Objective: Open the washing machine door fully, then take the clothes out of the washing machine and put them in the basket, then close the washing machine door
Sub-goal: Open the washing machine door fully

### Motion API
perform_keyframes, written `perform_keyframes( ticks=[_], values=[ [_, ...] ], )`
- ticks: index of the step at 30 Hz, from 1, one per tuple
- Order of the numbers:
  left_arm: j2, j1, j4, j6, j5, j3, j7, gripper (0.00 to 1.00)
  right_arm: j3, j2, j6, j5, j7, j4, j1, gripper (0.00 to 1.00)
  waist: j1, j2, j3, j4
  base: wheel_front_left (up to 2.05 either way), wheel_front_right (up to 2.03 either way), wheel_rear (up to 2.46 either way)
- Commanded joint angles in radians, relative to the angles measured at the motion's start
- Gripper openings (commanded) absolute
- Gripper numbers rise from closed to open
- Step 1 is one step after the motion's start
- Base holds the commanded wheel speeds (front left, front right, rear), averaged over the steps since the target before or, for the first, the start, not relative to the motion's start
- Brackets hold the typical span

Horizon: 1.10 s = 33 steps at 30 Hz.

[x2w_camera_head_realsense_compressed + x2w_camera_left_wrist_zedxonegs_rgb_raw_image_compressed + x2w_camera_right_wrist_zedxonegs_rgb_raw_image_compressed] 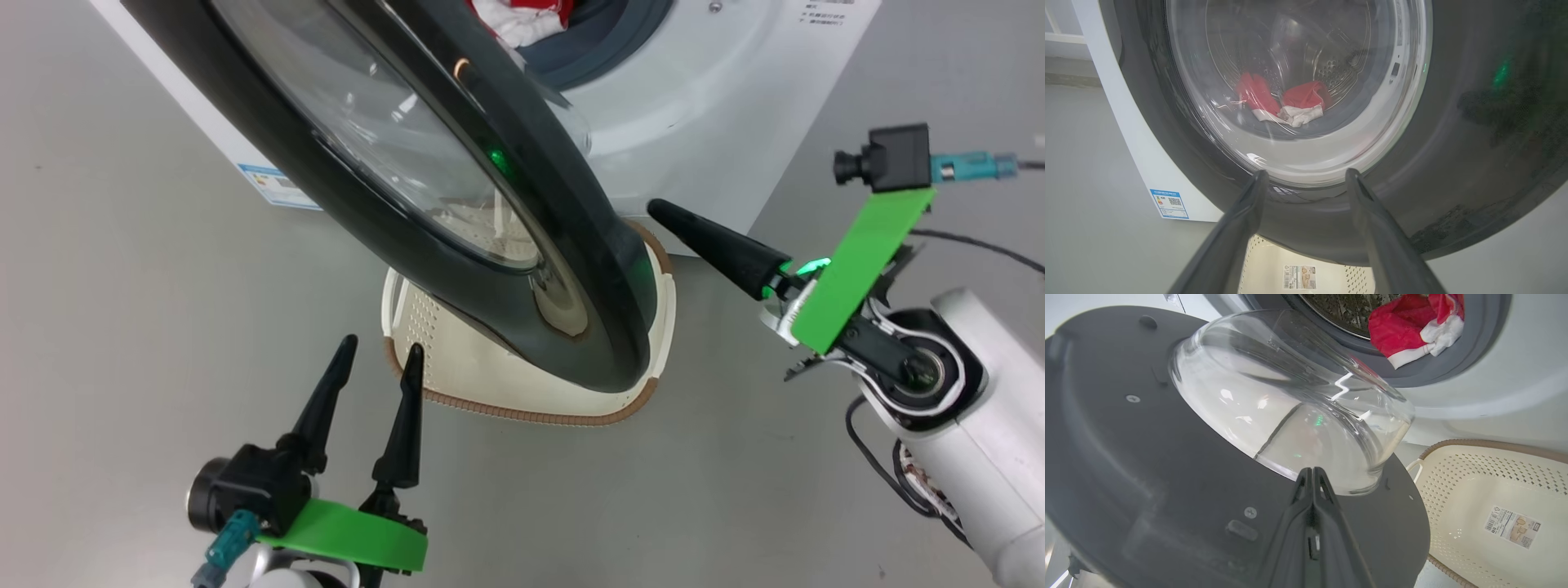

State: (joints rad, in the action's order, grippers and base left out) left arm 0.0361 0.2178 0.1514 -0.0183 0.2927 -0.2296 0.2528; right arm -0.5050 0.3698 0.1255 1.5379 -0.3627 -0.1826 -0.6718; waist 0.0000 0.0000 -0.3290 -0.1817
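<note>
The washing machine door (563,245) hides most of the basket (490,384)

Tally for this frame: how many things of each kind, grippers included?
washer: 1
door: 1
basket: 1
clothes heap: 1 (garments in it cannot be counted)
grippers: 2 (left gripper open, right gripper shut)
Total: 6
</note>
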Motion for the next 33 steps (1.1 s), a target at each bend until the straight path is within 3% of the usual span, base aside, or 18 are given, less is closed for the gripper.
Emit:
perform_keyframes(
  ticks=[1,5,6,7,8,10,21,33],
  values=[
    [0.014,-0.017,-0.017,-0.006,-0.019,0.04,0.009,1.0,0.009,0.006,0.005,-0.015,0.033,0.019,0.044,0.0,0.0,0.0,0.006,0.007,0.0,0.0,0.0],
    [0.014,-0.02,-0.013,-0.011,-0.023,0.053,0.009,1.0,0.02,0.017,0.005,-0.012,0.071,0.018,0.081,0.0,0.0,0.0,0.012,0.017,0.0,0.0,0.0],
    [0.014,-0.022,-0.013,-0.012,-0.024,0.059,0.009,1.0,0.024,0.02,0.005,-0.01,0.084,0.018,0.095,0.15,0.0,0.0,0.015,0.022,0.0,0.0,0.0],
    [0.014,-0.024,-0.014,-0.014,-0.025,0.064,0.009,1.0,0.027,0.024,0.005,-0.009,0.095,0.019,0.109,0.36,0.0,0.0,0.016,0.026,0.0,0.0,0.0],
    [0.014,-0.026,-0.014,-0.015,-0.027,0.069,0.009,1.0,0.027,0.029,0.005,-0.009,0.103,0.022,0.124,0.48,0.0,0.0,0.017,0.03,0.0,0.0,0.0],
    [0.014,-0.031,-0.013,-0.019,-0.03,0.08,0.009,1.0,0.03,0.039,0.005,-0.005,0.122,0.023,0.156,1.0,0.0,0.0,0.021,0.039,0.0,0.0,0.0],
    [0.014,-0.05,-0.003,-0.04,-0.047,0.125,0.009,1.0,0.013,0.092,0.005,-0.046,0.241,-0.012,0.284,1.0,0.0,0.0,0.042,0.092,0.0,0.0,0.0],
    [0.014,-0.061,0.008,-0.05,-0.042,0.151,0.009,1.0,-0.066,0.142,0.005,-0.187,0.547,-0.103,0.353,1.0,0.0,0.0,0.053,0.133,0.0,0.0,0.0]
  ],
)
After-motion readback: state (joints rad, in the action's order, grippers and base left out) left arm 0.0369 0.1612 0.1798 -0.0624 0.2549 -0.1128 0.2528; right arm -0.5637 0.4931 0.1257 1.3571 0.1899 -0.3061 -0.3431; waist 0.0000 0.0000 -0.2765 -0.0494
